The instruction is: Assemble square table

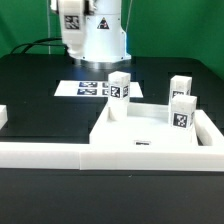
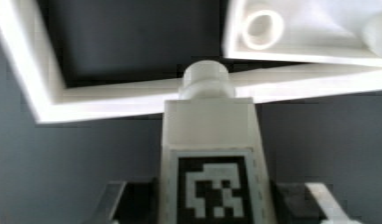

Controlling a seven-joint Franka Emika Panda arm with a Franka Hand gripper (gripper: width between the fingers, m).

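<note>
In the wrist view my gripper [image 2: 218,203] is shut on a white leg block [image 2: 213,130]. The block's black-and-white tag faces the camera and its round peg points away from me. My dark fingers [image 2: 127,200] sit on both sides of the block. Beyond the peg lies a corner of the white square slab [image 2: 321,40] with a round hole [image 2: 262,28]. In the exterior view the slab [image 1: 150,127] lies at the right with three tagged leg blocks standing on it [image 1: 120,88] [image 1: 181,88] [image 1: 182,112]. I cannot make out my gripper in that view.
The low white rail fence [image 1: 60,152] runs along the front, and a corner of it shows in the wrist view [image 2: 55,80]. The marker board [image 1: 88,88] lies behind the slab. The robot's white base [image 1: 95,30] stands at the back. A small white piece [image 1: 2,118] is at the exterior view's left edge.
</note>
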